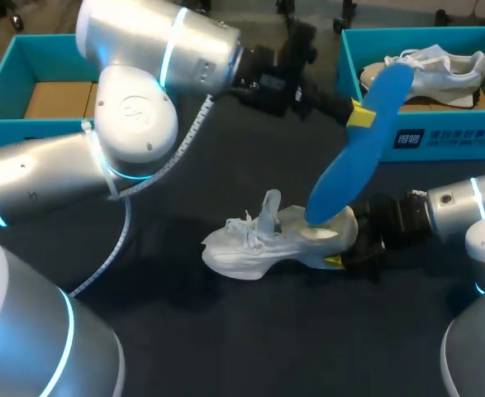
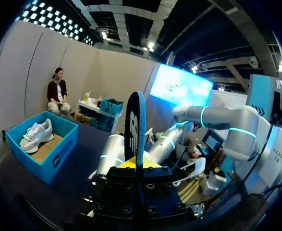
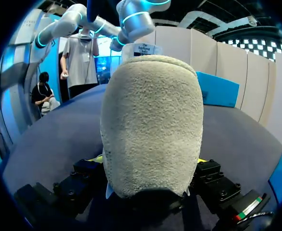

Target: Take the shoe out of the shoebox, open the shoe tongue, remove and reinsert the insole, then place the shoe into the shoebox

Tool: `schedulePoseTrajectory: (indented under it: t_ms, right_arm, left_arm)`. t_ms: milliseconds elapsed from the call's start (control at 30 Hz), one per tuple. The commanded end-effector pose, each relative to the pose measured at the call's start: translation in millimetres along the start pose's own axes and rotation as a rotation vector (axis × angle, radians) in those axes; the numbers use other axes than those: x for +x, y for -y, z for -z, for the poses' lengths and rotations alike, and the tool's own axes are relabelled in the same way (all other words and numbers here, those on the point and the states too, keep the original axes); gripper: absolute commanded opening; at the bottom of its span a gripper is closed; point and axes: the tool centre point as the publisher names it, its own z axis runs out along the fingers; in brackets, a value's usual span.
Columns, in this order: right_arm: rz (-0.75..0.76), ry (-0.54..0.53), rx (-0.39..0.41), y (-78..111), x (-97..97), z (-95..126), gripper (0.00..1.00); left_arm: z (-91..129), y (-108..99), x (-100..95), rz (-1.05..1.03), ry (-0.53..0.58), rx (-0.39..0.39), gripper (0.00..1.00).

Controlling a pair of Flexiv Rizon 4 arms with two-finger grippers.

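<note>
Blue foam insole (image 1: 339, 172): light, thin and flexible. Expect it to bend along its length and to buckle if pushed end-on. It stands tilted, with its lower end in the air above the white lace-up shoe (image 1: 254, 241) and its upper end leaning toward the far right. The left gripper (image 1: 359, 115) is closed on it near the upper third, one finger on each flat face. The left wrist view shows the insole edge-on between the yellow tips. A hold nearer the shoe would probably give better control for feeding it in.

The shoe rests on the dark table (image 1: 225, 339), toe to the left, heel to the right, and its tongue appears raised. Its upper looks soft and light. The heel is likely the stiffest part and the soundest place to hold. The right gripper (image 1: 346, 246) is clamped across that heel, one finger at each side.

Containers:
- The teal cardboard shoebox at far right (image 1: 440, 122) holds a second white shoe (image 1: 440, 70).
- The teal cardboard shoebox at far left (image 1: 7, 83) shows only a brown cardboard floor, with no shoe visible in it.
</note>
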Motion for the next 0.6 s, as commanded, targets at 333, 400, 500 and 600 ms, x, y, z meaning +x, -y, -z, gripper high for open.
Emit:
schedulePoseTrajectory:
  t_ms: [333,400,500,600]
  right_arm:
    - [0.000,0.002,0.004,-0.8,0.9,-0.9,0.00]
    - [0.000,0.002,0.004,-0.8,0.9,-0.9,0.00]
    - [0.000,0.002,0.004,-0.8,0.9,-0.9,0.00]
    - [0.000,0.002,0.004,-0.8,0.9,-0.9,0.00]
  left_arm:
    - [10.0,8.0,-2.7,0.060,-0.113,0.110,0.00]
    - [10.0,8.0,-2.7,0.060,-0.113,0.110,0.00]
    - [10.0,8.0,-2.7,0.060,-0.113,0.110,0.00]
    - [10.0,8.0,-2.7,0.060,-0.113,0.110,0.00]
